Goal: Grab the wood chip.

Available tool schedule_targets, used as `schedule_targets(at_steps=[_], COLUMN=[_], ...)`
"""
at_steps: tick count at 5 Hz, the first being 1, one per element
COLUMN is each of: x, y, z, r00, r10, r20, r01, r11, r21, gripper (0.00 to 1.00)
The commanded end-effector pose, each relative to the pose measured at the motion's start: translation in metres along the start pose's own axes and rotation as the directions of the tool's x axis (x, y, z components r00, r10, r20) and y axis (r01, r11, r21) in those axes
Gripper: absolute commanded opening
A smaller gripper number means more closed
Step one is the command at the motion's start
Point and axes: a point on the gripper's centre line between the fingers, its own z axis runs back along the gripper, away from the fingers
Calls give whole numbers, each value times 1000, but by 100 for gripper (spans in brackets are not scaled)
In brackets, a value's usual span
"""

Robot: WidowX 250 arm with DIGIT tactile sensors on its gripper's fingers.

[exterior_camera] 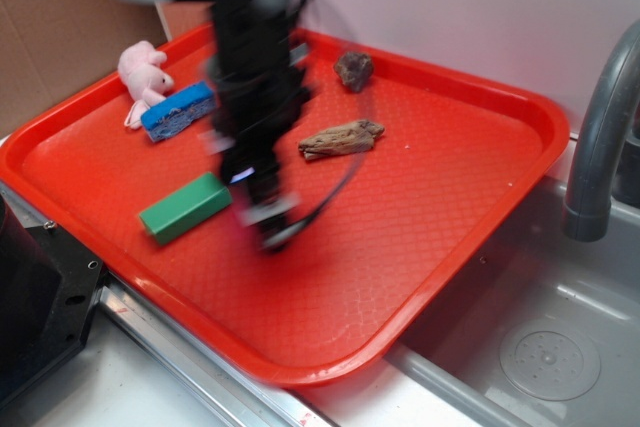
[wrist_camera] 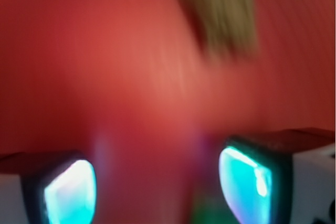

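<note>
Hovering blurred over red tray (exterior_camera: 470, 237), claw (exterior_camera: 268, 215) spread, empty; wood chip (exterior_camera: 341, 139) apart.

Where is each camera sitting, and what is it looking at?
Exterior: outside the robot, high up, looking down across the red tray beside the sink; the blurred black arm shows above the tray.
Wrist: on the arm's end, looking down at the tray; the gripper shows with its jaws apart and nothing between them.
Shared: both show the red tray and the wood chip, blurred at the top of the wrist view.
</note>
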Motion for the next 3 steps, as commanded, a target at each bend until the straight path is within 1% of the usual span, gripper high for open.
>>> schedule_targets(at_steps=[1,2,3], x=[2,4,35], y=[-6,11,34], z=[5,14,16], r00=[1000,1000,1000], r10=[9,-20,-19], r20=[30,18,-6], r01=[-9,21,19], r11=[1000,997,994], r21=[1,-78,-103], gripper=[100,100,100])
